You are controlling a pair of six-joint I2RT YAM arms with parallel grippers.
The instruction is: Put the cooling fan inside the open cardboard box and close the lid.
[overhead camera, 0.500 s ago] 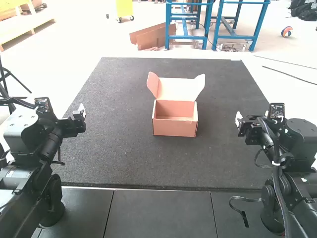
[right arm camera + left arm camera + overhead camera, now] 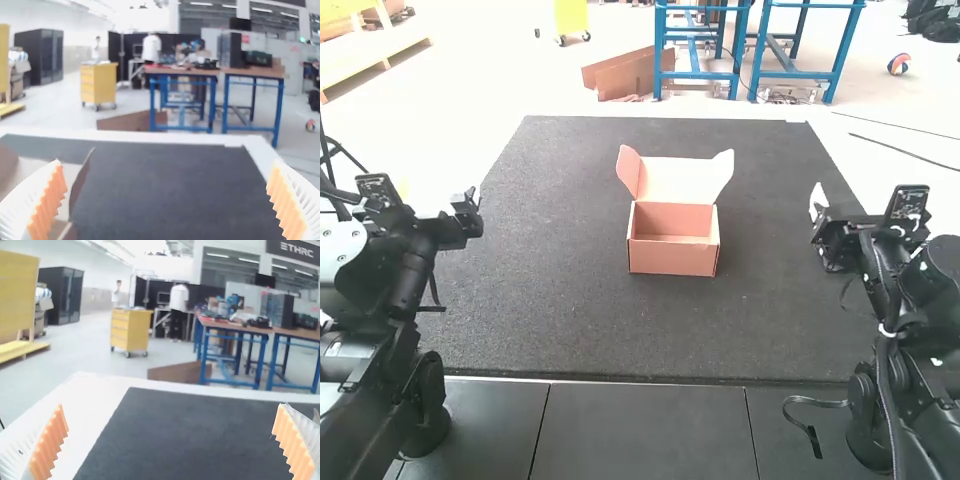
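The open cardboard box (image 2: 672, 241) stands in the middle of the black mat (image 2: 560, 290), its lid flap (image 2: 680, 176) raised at the far side. I see only bare cardboard inside. My left gripper (image 2: 468, 213) hovers over the mat's left edge, well left of the box. In the left wrist view the left gripper (image 2: 170, 450) is open, its orange pads (image 2: 47, 445) wide apart over bare mat (image 2: 200, 435). My right gripper (image 2: 823, 222) hangs right of the box. The right gripper (image 2: 165, 205) is open too, with brown cardboard (image 2: 15, 172) beside one pad (image 2: 46, 200).
The mat (image 2: 170, 180) ends in a pale table border (image 2: 440, 110) on the far, left and right sides. A dark panel (image 2: 640, 430) runs along the near edge between the arm bases. Free mat surrounds the box on every side.
Both arms have drawn outward and lifted: the left gripper shifted left and farther from the box, the right gripper shifted right. The box has not moved.
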